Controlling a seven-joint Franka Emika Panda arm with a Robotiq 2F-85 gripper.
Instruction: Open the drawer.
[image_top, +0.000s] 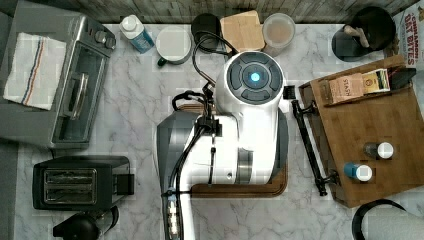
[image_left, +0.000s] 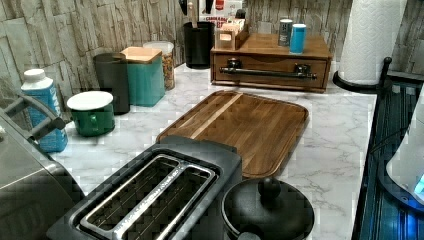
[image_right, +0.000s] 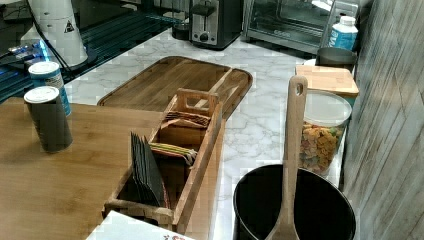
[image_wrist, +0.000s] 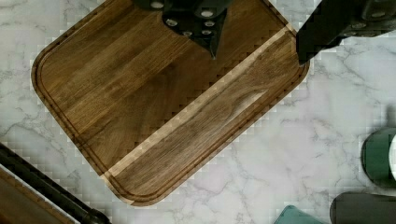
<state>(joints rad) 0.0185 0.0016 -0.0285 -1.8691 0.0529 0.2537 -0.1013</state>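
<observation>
The claw (image_wrist: 259, 56) hangs nearest the wrist camera, spread wide and empty over the cutting board (image_wrist: 154, 107). Beyond the board, the drawer (image_left: 270, 64) sits flush in its organizer box (image_left: 305, 49) — bar handle (image_left: 270, 73) untouched, so reach, grasp and pull all seemingly remain.

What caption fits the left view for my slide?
Closed drawer with black bar handle behind the cutting board.
</observation>
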